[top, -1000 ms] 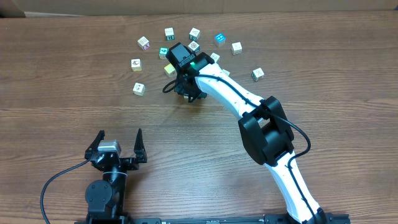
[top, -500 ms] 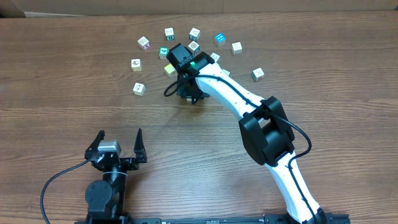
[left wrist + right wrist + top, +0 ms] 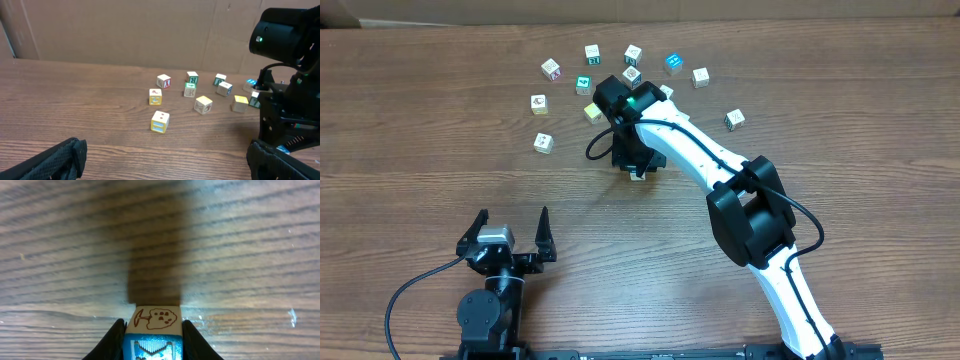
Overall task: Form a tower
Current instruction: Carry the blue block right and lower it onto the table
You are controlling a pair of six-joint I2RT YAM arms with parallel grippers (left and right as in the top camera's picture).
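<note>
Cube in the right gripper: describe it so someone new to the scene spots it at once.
Follow the white right arm across the wooden table to its gripper, just nearer the robot than the loose cubes. The cube sits clamped in that gripper. Alone among them it is held, white top with a red sketch, blue face beneath.

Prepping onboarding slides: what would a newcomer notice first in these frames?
The white right arm stretched across the table, right gripper clamped on a cube with a red drawing on white. Beyond it, loose cubes lie scattered at the far side; the left gripper sits open, near left.
</note>
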